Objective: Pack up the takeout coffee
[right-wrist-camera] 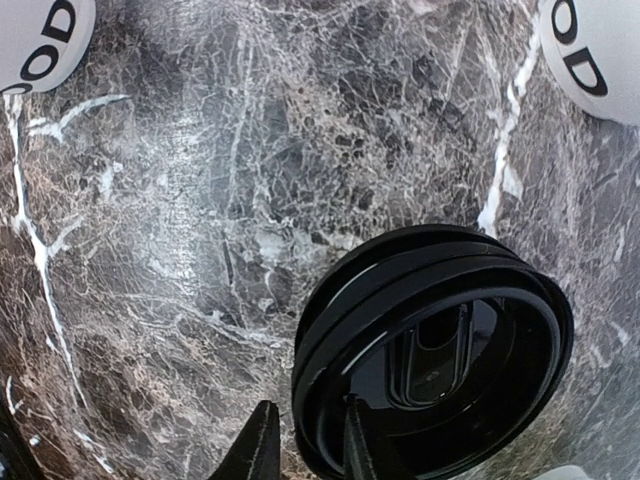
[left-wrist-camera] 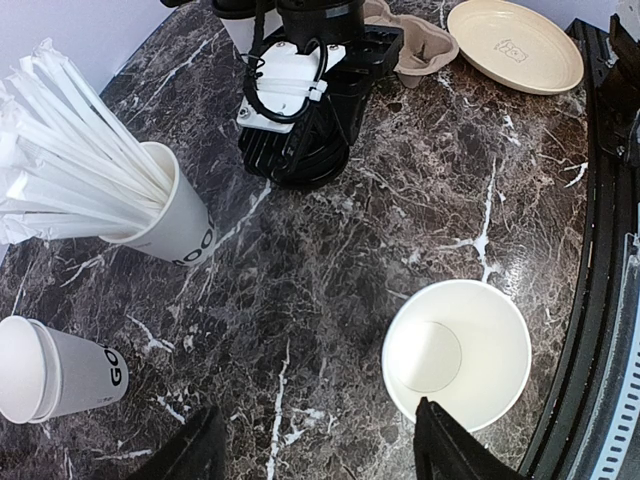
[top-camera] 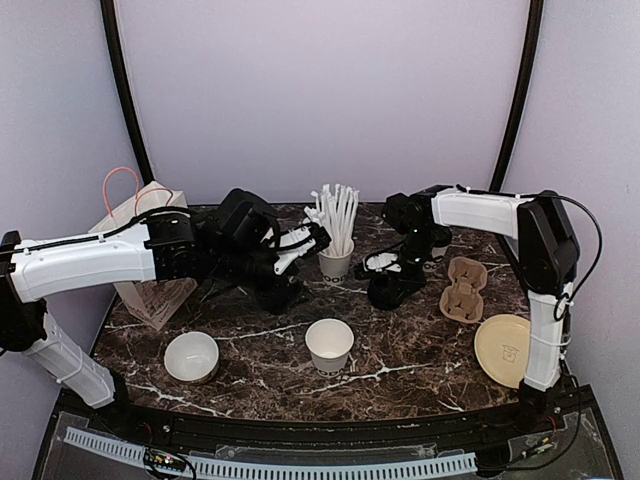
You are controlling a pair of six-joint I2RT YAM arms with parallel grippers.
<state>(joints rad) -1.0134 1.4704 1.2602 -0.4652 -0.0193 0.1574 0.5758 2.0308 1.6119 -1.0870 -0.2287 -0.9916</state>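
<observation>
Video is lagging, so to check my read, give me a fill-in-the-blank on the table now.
The white straws stand in a paper ____. The open cup beside the bowl is ____ inside. The right hand straddles the rim of the ____ lids. The cardboard carrier holds ____ cups.
Missing: cup; empty; black; no.

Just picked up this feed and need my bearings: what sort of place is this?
Probably a mock café counter staged in a test booth: a marble-look table, a cup of white straws, a pulp cup carrier and a handled paper bag, with plain lilac walls around.
</observation>
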